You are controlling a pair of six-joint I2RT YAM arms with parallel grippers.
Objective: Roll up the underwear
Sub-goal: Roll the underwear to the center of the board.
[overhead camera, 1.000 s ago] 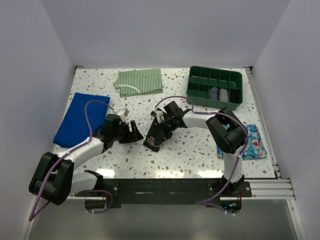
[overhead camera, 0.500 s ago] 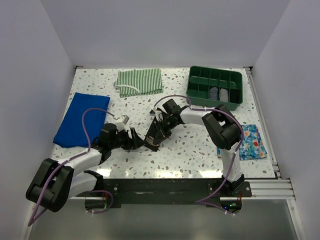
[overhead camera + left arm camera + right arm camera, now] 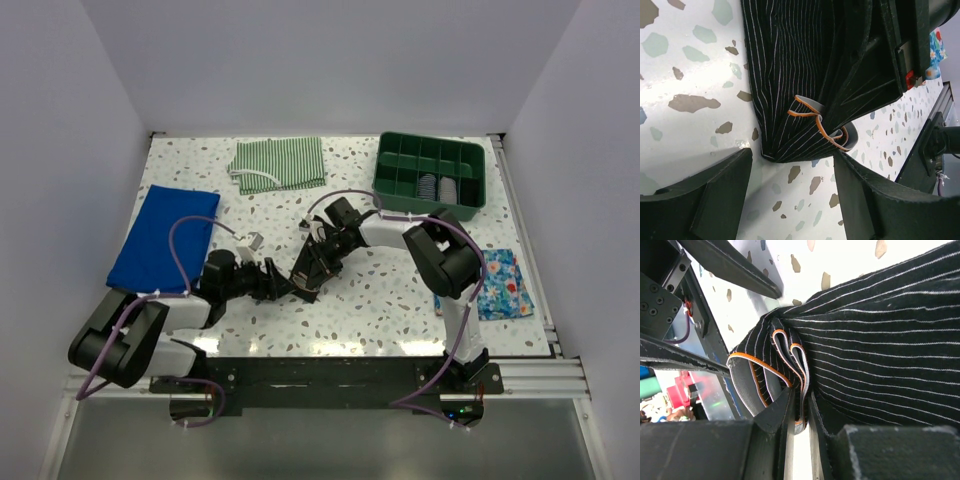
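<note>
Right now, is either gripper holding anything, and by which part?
The right gripper pinches the underwear by its folded, orange-trimmed edge. The left gripper is open and holds nothing.

On the table [image 3: 400, 300] lie a striped cloth [image 3: 279, 163], a blue cloth [image 3: 160, 238], a flowery cloth [image 3: 508, 285] and a green tray [image 3: 402, 158] with little rolls [image 3: 428, 185].

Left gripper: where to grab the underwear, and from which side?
Grip the underwear at its folded end nearest the left gripper, just below the orange-edged band, coming in low along the table. That end points into the gap between its open fingers. The right gripper is shut on the band folds from the far side.
</note>
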